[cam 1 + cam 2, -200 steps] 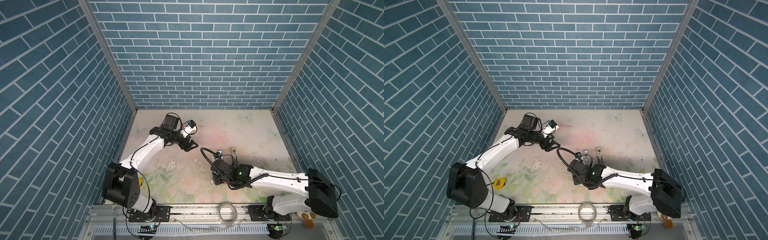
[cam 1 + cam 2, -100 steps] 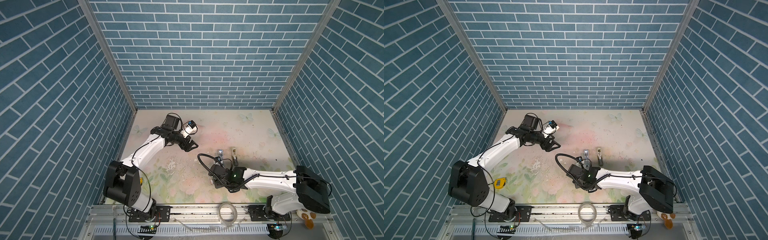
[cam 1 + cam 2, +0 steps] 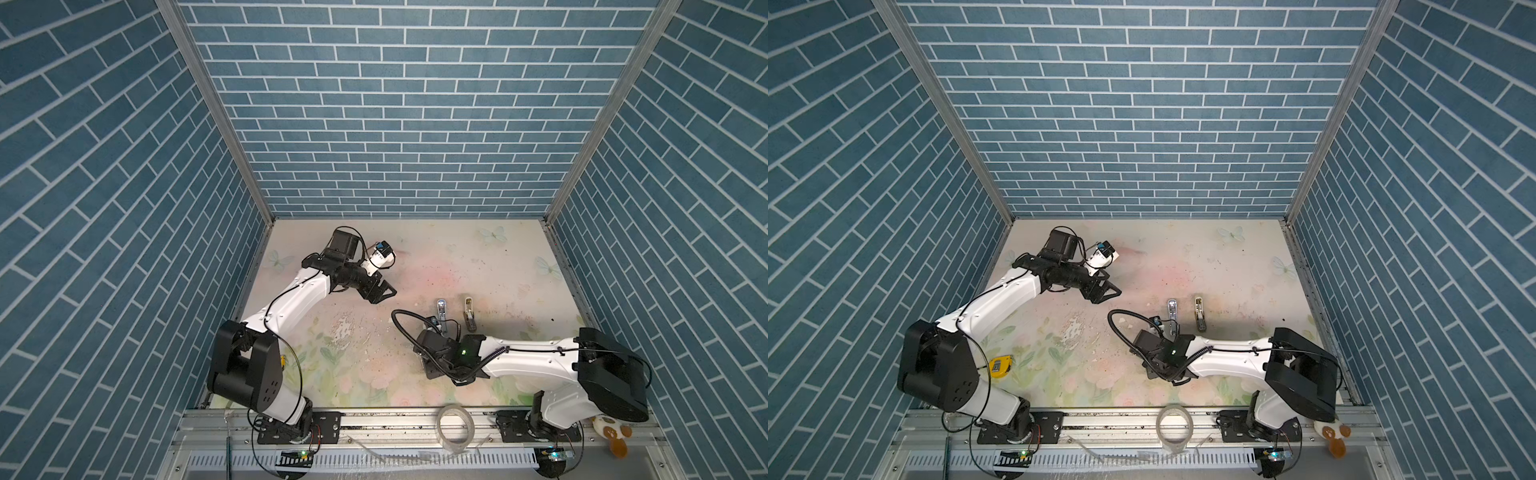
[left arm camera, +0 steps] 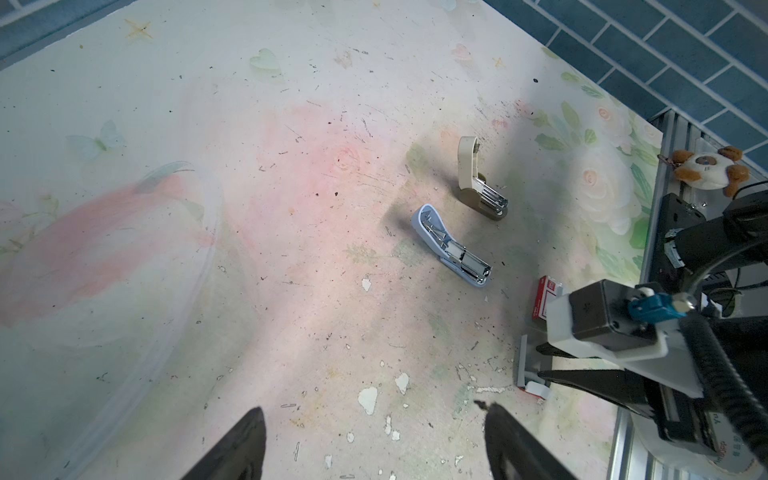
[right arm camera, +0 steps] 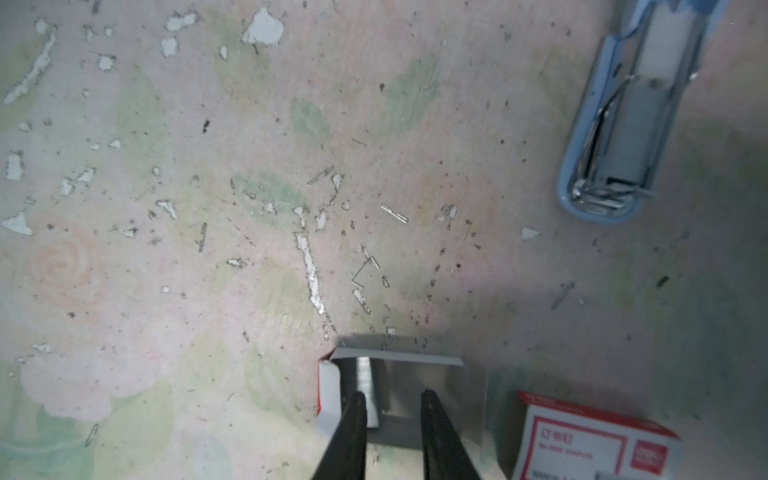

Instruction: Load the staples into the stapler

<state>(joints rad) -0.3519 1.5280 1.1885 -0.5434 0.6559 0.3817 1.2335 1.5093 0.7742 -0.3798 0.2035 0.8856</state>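
A pale blue stapler [image 4: 449, 245] [image 3: 441, 309] [image 3: 1172, 309] [image 5: 623, 124] lies hinged open on the floral table. A silvery strip of staples [image 5: 368, 386] lies along one side of an open grey tray [image 5: 419, 386] [image 4: 524, 365]. My right gripper [image 5: 390, 401] [image 4: 540, 362] hangs low over that tray, jaws a little apart. One finger stands next to the strip and bare tray floor shows between the fingers. My left gripper [image 4: 374, 409] [image 3: 384, 293] hovers wide open and empty over bare table at the back left.
A beige stapler [image 4: 478, 183] [image 3: 468, 311] lies open beside the blue one. The white-and-red staple box [image 5: 594, 440] [image 4: 546, 299] sits right next to the tray. Loose single staples [image 5: 394, 213] litter the table. A tape roll [image 3: 456, 426], yellow tape measure [image 3: 1000, 365] and plush toy [image 4: 706, 170] lie at the edges.
My right arm has drawn back toward the table's front edge, bringing its gripper over the tray. The left arm has not moved.
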